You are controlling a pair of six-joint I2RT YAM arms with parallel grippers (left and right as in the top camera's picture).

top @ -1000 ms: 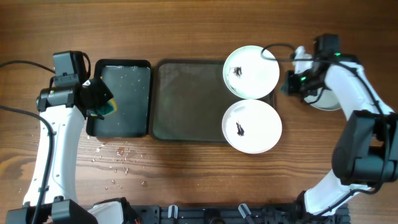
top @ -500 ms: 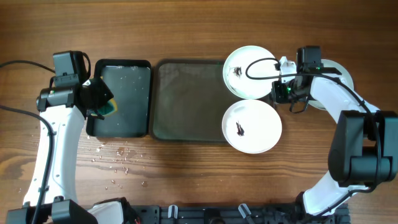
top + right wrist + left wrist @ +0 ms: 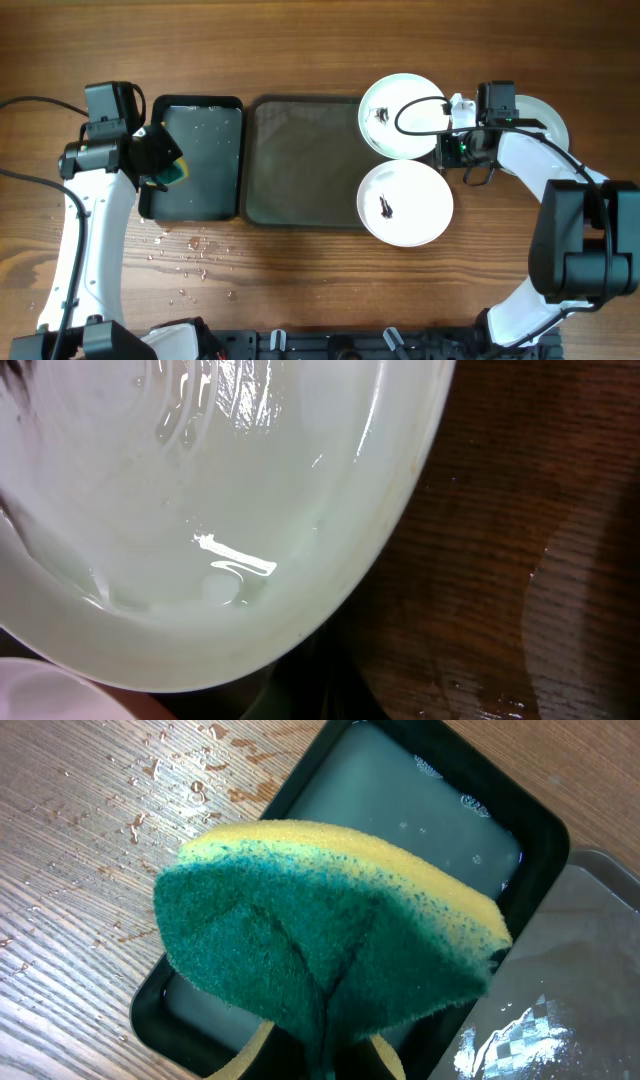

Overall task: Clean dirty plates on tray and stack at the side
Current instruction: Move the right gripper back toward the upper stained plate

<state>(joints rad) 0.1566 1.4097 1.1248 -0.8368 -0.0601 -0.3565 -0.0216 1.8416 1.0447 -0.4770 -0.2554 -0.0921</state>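
Wooden table (image 3: pixel 300 290): bare wood runs along the far edge and across the near side, and the widest open room lies between the bases of the two arms. Large grey tray (image 3: pixel 300 150): directly left of the right gripper (image 3: pixel 447 148), most of its floor uncovered. Narrow black tray (image 3: pixel 200 185): wet, abutting the grey tray. The left gripper (image 3: pixel 158 162) hangs over its outer rim, clamped on a folded green-and-yellow sponge (image 3: pixel 330 940). Water droplets (image 3: pixel 190 255) spot the wood on the near side of that gripper. Gripped plate (image 3: pixel 395 135): smudged, overhanging the grey tray's far right corner. The right gripper's jaws are closed on the part of its rim nearest the arm, and a black cable (image 3: pixel 412 104) loops above it. Second plate (image 3: pixel 410 215): smudged, just beside the gripper on its near left, close against the gripped plate. Third plate (image 3: pixel 548 112): on the gripper's right, off the tray, partly hidden by the right arm.
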